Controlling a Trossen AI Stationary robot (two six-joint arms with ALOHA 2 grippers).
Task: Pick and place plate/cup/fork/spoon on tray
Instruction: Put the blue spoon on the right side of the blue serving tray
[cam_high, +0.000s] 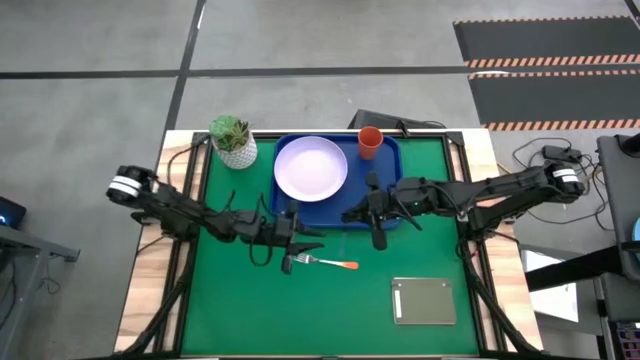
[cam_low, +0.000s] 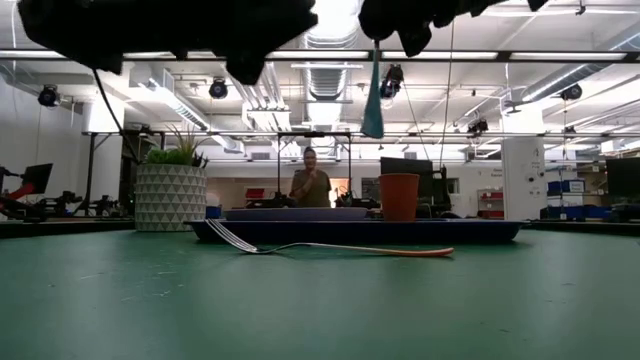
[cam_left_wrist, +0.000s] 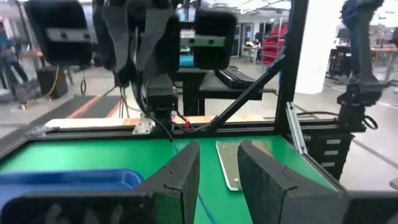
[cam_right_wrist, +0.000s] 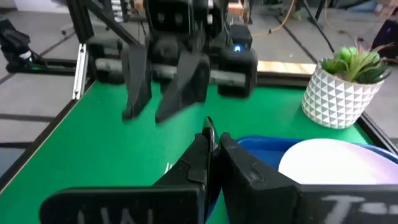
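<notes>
**Spoon held above tray**

Right gripper (cam_high: 352, 214) clamped on spoon (cam_low: 373, 95), hanging over tray (cam_high: 385, 222). Left gripper (cam_high: 308, 240) fingers apart, empty; fork (cam_high: 322, 262) just beneath. Plate (cam_high: 311, 167), cup (cam_high: 370, 142) on tray. No legible writing.

Bright, even light is reaching me from overhead; in the low view the ceiling lamps (cam_low: 335, 15) are glaring white while my arms are showing as black silhouettes against them. Seen from above, the bench (cam_high: 250, 310) is lying evenly lit, with only soft, faint shadows falling under my arms. The near green surface in the low view is blurring out of focus. My left claw (cam_left_wrist: 219, 177) and my right claw (cam_right_wrist: 212, 163) are looking smeared and soft up close.
</notes>
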